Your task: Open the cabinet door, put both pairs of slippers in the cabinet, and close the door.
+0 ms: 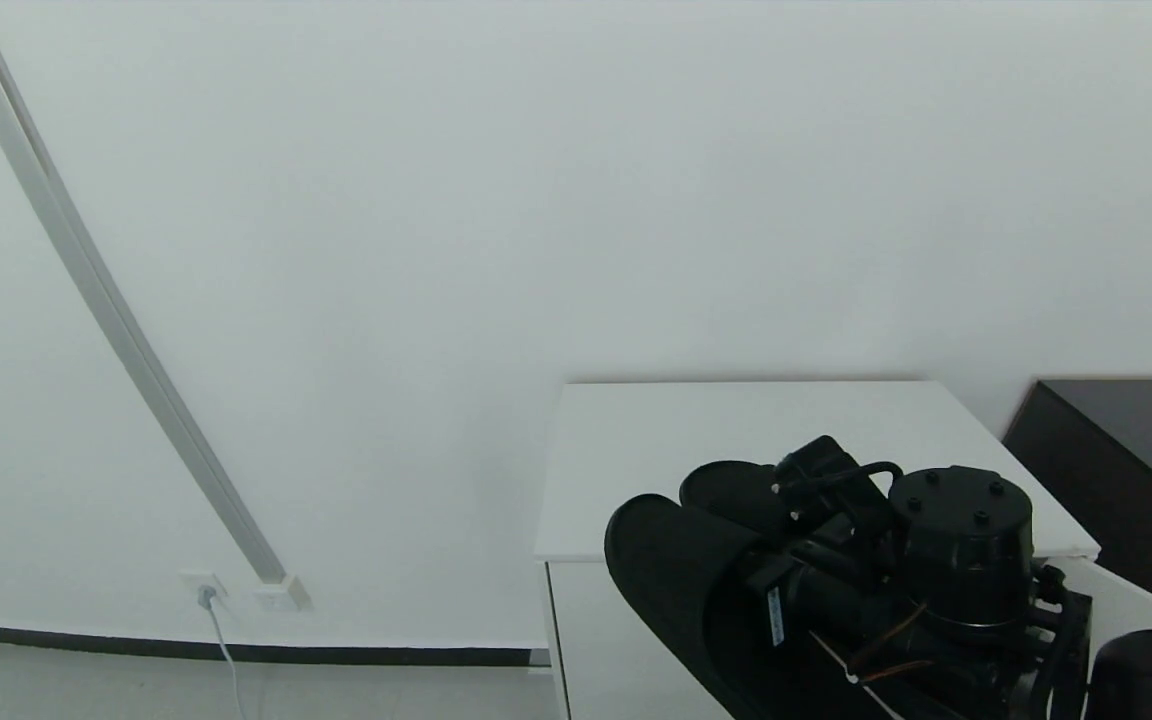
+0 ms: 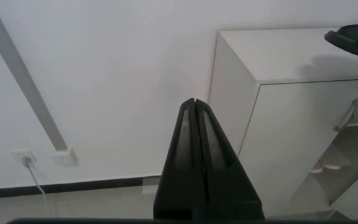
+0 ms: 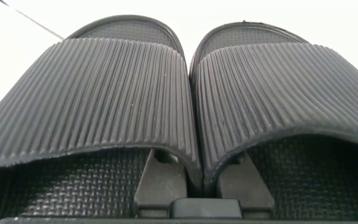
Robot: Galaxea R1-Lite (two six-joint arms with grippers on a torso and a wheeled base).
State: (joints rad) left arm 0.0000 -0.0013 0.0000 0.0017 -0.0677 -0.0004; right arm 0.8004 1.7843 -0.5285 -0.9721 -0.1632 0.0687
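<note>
**Head view.** A white cabinet [image 1: 796,460] stands against the wall at about 1 o'clock from the robot. At 5 o'clock in the scene the right arm [image 1: 956,545] holds a pair of black slippers [image 1: 676,570] in the air. They hang in front of the cabinet's top edge and overlap it. A dark piece of furniture [image 1: 1126,480] sits just beside the cabinet at 3 o'clock. A grey cable duct [image 1: 106,300] slants down the wall from 10 o'clock toward a wall socket [image 1: 201,585] at 8 o'clock, with a white cable [image 1: 226,660] hanging from it.

**Left wrist view.** The left jaws are closed, and their two fingers [image 2: 185,162] press flat together with nothing held. Beyond them stand the cabinet's side and front. A handle [image 2: 350,115] is on the door [image 2: 303,124], and shelf edges show near it. Whether the door is ajar cannot be told for sure. The toe of one slipper pokes in above the cabinet top.

**Right wrist view.** The two slippers lie side by side and touch along their inner edges, ribbed straps uppermost. The right jaws grip the pair. One finger [image 3: 160,183] reaches in under each strap, and the slippers' adjoining inner walls are pinched between the fingers.
</note>
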